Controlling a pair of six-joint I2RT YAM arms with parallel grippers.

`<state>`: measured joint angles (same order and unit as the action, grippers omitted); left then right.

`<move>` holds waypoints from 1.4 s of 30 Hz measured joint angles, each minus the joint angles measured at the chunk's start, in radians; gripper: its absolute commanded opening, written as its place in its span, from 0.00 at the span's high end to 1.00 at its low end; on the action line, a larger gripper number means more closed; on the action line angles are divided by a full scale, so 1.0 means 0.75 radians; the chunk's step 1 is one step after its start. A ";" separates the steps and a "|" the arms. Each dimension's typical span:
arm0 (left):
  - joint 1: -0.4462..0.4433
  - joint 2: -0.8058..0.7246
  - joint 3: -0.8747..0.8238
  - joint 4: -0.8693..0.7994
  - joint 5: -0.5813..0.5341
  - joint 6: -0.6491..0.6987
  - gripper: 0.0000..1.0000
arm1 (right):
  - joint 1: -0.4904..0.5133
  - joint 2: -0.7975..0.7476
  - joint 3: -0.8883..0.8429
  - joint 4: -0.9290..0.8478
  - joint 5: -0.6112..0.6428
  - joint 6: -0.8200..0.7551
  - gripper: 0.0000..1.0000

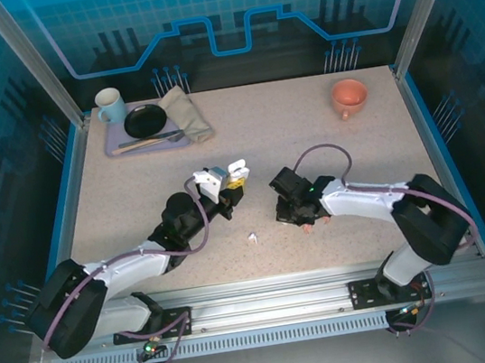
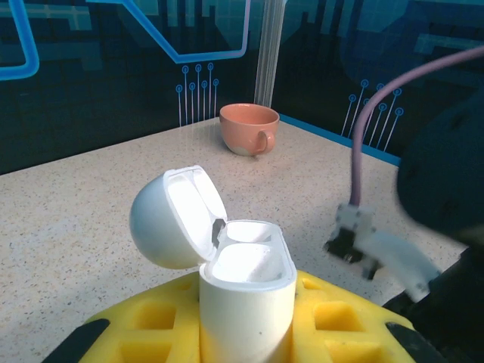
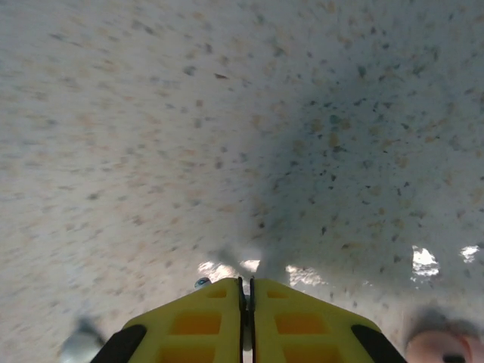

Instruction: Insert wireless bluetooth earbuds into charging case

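My left gripper is shut on a white charging case and holds it upright between its yellow fingers. The round lid stands open to the left, and the wells inside look white. My right gripper points down at the table, a little right of the case. Its jaws are shut on a thin pale sliver, seemingly an earbud, whose small bluish tip shows beside the left finger. A white earbud lies loose on the table. A salmon-pink piece lies beside the right gripper.
An orange cup stands at the back right. A lilac tray at the back left carries a mug, a black plate, a folded cloth and cutlery. The right arm looms close in the left wrist view.
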<state>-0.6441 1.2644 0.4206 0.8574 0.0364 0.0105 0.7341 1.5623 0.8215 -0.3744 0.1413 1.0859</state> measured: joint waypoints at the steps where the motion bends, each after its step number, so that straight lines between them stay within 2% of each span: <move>1: 0.000 -0.006 -0.002 0.000 0.000 -0.001 1.00 | -0.002 0.023 0.000 0.012 -0.001 0.004 0.88; 8: -0.001 -0.035 -0.010 -0.011 -0.010 0.001 1.00 | -0.020 0.047 0.004 0.058 -0.004 0.007 0.55; 14: 0.001 -0.057 -0.015 -0.021 -0.019 0.025 1.00 | -0.029 0.000 0.004 0.030 -0.015 -0.020 0.38; 21: 0.018 -0.090 -0.016 -0.022 -0.024 0.035 1.00 | -0.027 -0.029 -0.005 0.037 -0.055 -0.017 0.37; 29: 0.030 -0.113 -0.016 -0.049 -0.030 0.055 1.00 | 0.005 0.080 0.040 0.049 -0.115 0.025 0.40; 34: 0.043 -0.125 -0.016 -0.056 -0.030 0.056 1.00 | 0.006 0.070 0.043 0.211 -0.174 0.010 0.39; 37: 0.047 -0.130 -0.016 -0.056 -0.030 0.056 1.00 | -0.006 -0.012 0.050 0.239 -0.174 -0.039 0.39; 42: 0.054 -0.131 -0.016 -0.057 -0.030 0.056 1.00 | -0.020 -0.073 0.158 0.128 -0.101 -0.241 0.36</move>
<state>-0.6037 1.1664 0.4084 0.8146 0.0139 0.0525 0.7193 1.5074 0.9401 -0.2783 0.0658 0.9054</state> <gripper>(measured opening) 0.228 0.623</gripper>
